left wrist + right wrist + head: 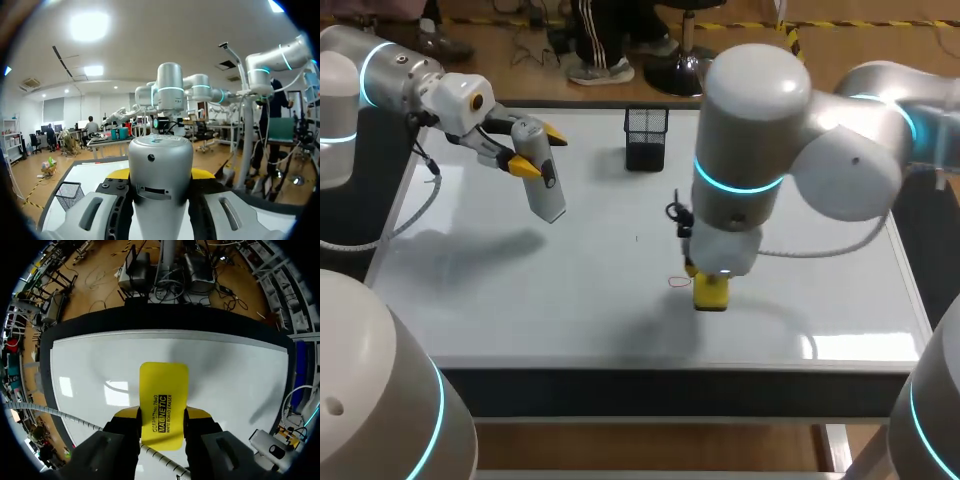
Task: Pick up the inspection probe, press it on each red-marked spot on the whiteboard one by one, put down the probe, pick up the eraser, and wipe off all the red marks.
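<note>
- Grasps the yellow eraser [164, 390] from two sides in the right gripper [162, 415], one yellow-tipped finger against each long edge.
- Places that eraser low at the whiteboard [550, 290], toward the middle of its near half, directly under the right arm's wrist; cannot tell for certain whether it presses on the surface.
- Shows a small red mark [678, 282] on the whiteboard just beside the eraser, on the side toward the left arm.
- Grips the silver inspection probe [545, 190] in the left gripper [540, 152], fingers clenched on its upper part from both sides.
- Holds the probe raised over the far left part of the whiteboard, well apart from the eraser, its body tilted and its free end pointing down toward the surface without touching.
- Fills the left wrist view with the probe's rounded grey body between the fingers.
- Leaves a black mesh holder [646, 138] upright at the whiteboard's far edge, near the middle, between the two arms.
- Carries the whiteboard on the bench [620, 385], dark along its near edge.
</note>
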Controlling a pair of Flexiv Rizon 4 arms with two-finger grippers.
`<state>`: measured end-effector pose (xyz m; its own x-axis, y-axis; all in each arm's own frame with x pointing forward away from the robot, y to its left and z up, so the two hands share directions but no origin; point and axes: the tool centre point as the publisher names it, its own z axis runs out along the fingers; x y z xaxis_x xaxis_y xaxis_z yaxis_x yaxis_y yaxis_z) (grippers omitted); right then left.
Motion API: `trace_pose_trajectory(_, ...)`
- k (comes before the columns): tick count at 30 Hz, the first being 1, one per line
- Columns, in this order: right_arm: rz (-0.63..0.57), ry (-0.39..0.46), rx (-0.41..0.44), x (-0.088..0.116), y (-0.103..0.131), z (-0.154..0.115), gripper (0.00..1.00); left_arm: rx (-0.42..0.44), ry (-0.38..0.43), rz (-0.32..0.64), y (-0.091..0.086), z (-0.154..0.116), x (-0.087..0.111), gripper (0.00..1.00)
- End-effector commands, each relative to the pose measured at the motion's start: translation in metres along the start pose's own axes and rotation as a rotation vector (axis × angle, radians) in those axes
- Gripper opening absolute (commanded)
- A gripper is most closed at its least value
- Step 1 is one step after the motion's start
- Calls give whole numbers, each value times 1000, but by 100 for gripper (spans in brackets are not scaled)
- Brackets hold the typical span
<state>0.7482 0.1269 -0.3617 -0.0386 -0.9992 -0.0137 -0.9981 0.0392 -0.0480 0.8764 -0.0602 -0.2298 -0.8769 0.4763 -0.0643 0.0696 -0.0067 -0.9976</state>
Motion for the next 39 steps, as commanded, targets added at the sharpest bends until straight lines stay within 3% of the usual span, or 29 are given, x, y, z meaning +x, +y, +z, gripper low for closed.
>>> trace_pose_trajectory(1,-16,44,-9,-18,-4,7,0,-3,-1,0,-2,1,1,0)
trace_pose_trajectory(22,-87,11,-36,-56,-7,24,0,-3,-1,0,-2,1,1,0)
trace_pose_trajectory(39,-109,-63,-98,-63,-13,44,0,-3,-1,0,-2,1,1,0)
